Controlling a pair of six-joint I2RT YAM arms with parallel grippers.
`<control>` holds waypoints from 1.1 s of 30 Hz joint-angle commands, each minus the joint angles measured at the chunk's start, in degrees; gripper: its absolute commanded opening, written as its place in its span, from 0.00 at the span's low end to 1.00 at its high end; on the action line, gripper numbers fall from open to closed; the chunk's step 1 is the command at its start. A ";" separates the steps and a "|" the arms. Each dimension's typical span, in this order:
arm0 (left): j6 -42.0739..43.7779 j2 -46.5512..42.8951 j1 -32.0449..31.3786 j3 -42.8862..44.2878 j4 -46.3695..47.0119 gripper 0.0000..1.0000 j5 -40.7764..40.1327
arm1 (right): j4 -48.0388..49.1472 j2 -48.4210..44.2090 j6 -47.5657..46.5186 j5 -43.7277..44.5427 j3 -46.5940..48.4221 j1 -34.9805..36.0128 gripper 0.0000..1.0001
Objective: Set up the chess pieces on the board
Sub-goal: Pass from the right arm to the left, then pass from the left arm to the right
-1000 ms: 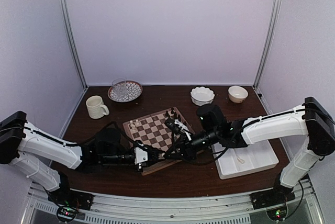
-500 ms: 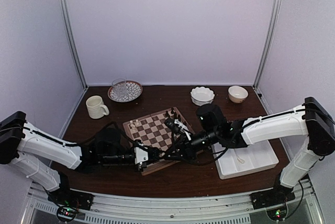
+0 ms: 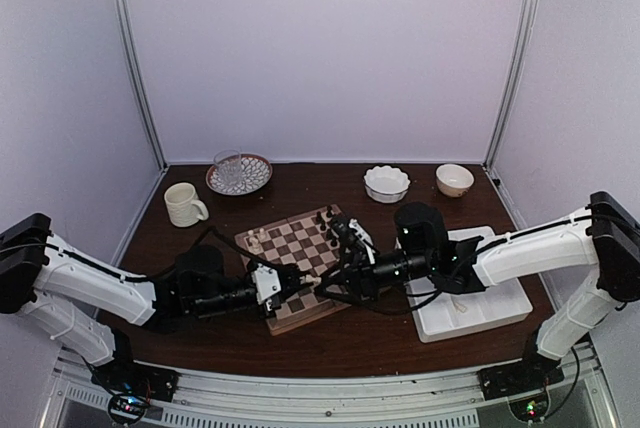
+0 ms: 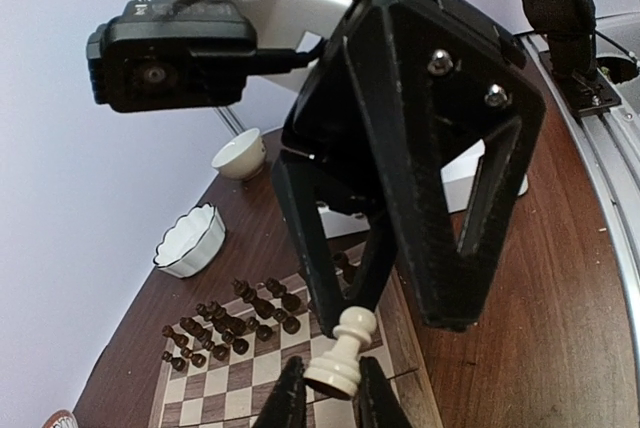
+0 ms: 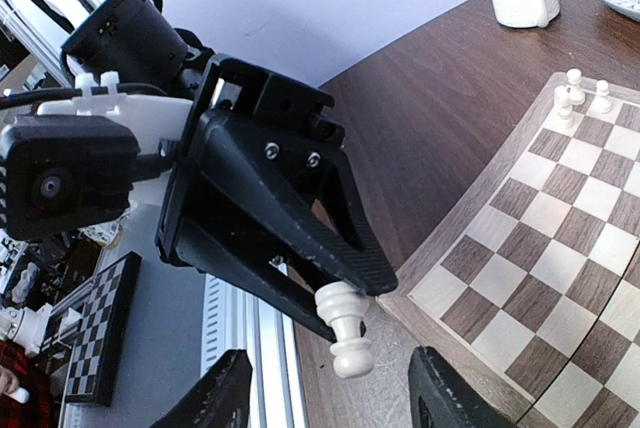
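The left arm (image 3: pixel 100 291) lies low, reaching from the left toward the middle with its forearm nearly level. Its gripper (image 3: pixel 304 282) points right, jaws pinched on a pawn (image 4: pixel 340 360) at the very fingertips (held by one end, the other end pointing at the opposite gripper). The right arm (image 3: pixel 530 253) rises from its base at the near right, bends, then runs low and nearly level toward the middle. Its gripper (image 3: pixel 335 283) points left, nose to nose with the left one, jaws spread wide, both fingers clear of the pawn.
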 commanded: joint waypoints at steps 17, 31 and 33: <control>-0.98 0.29 -0.28 -1.24 6.73 0.12 -1.12 | 5.92 1.14 4.83 3.09 0.67 0.31 0.37; -0.93 -0.03 -0.31 -1.22 6.30 0.12 -0.94 | 5.92 1.85 4.89 1.77 1.19 0.31 0.18; -0.89 0.04 -0.29 -1.18 6.26 0.13 -0.93 | 5.79 1.63 4.89 1.85 1.19 0.31 0.12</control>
